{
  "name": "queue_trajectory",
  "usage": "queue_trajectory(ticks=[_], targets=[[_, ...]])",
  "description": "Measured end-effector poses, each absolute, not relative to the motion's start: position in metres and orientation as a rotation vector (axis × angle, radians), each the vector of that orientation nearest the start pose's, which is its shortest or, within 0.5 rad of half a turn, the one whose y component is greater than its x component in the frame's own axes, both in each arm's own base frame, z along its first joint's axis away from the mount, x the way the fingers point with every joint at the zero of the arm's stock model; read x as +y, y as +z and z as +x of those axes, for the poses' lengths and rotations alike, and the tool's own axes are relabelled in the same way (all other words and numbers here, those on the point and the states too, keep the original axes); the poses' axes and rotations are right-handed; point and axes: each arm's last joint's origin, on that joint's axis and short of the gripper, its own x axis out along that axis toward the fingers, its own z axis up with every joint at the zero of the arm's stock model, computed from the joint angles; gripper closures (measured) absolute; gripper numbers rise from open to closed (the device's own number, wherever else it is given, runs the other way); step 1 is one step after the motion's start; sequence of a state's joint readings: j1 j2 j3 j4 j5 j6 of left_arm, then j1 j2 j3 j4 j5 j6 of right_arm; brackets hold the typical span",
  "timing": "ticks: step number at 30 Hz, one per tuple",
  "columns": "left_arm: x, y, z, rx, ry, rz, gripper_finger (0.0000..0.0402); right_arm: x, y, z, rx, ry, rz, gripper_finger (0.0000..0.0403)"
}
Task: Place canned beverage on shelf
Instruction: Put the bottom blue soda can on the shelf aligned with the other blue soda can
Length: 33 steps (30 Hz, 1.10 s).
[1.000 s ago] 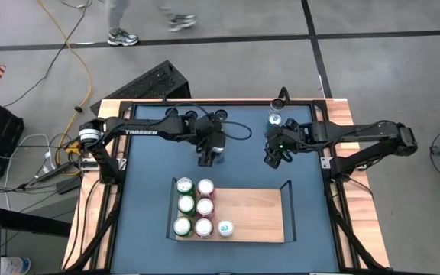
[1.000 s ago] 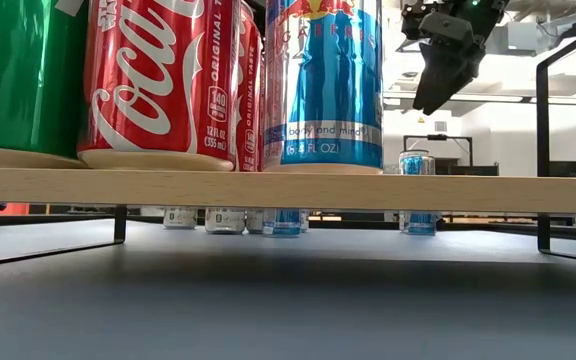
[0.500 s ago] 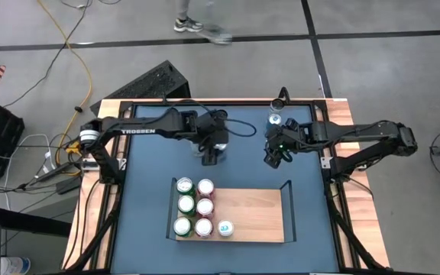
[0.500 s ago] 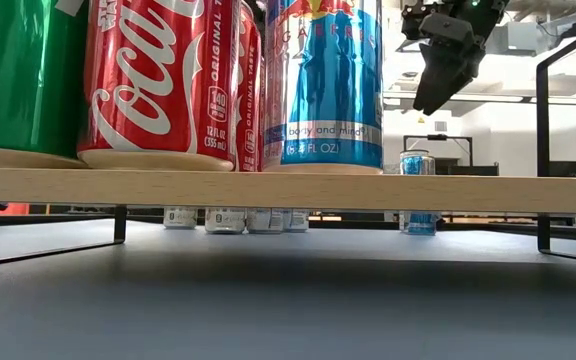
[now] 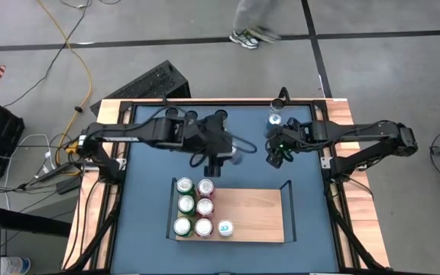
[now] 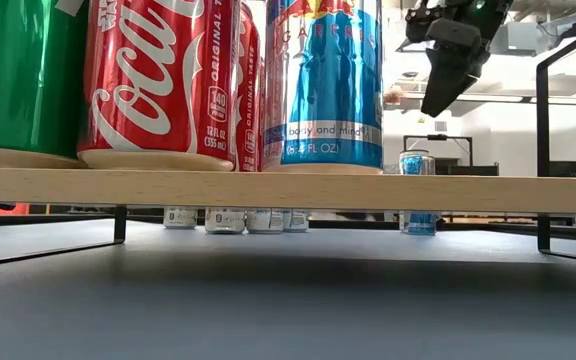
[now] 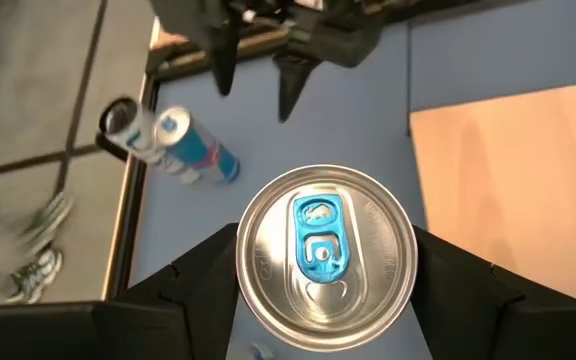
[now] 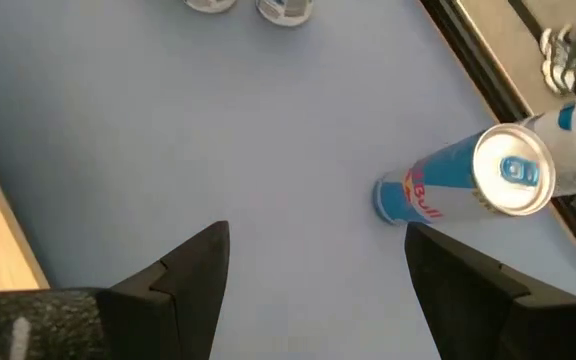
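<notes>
Squarely between the left gripper's [image 7: 325, 262] fingers sits the can [image 7: 325, 260].

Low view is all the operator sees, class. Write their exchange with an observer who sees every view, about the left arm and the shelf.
Operator: Is the left tool carrying anything?
Observer: Yes, the left tool is shut on a can with a blue tab.
Operator: Where is it?
Observer: Above the blue table, just beyond the shelf's far edge.
Operator: Room there?
Observer: Seven cans fill its left end; the rest is bare.
</notes>
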State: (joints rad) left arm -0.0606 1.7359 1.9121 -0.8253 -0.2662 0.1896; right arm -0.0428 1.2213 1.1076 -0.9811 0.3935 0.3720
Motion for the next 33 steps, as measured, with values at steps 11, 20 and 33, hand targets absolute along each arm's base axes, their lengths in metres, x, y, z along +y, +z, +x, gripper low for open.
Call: queue_trajectory(ticks=[11,20,33], targets=[[-0.062,0.422,0.359,0.625,0.117,0.253,0.0175,-0.013,0.396,0.141,0.609,-0.509,0.128,0.0117],[-0.086,0.420,0.353,0.632,0.070,0.223,0.0175,-0.013,0.404,0.047,0.437,-0.611,0.344,0.0117],[-0.135,0.398,0.362,0.638,0.053,0.188,0.0175,-0.013,0.396,0.017,0.424,-0.543,0.309,0.0117]])
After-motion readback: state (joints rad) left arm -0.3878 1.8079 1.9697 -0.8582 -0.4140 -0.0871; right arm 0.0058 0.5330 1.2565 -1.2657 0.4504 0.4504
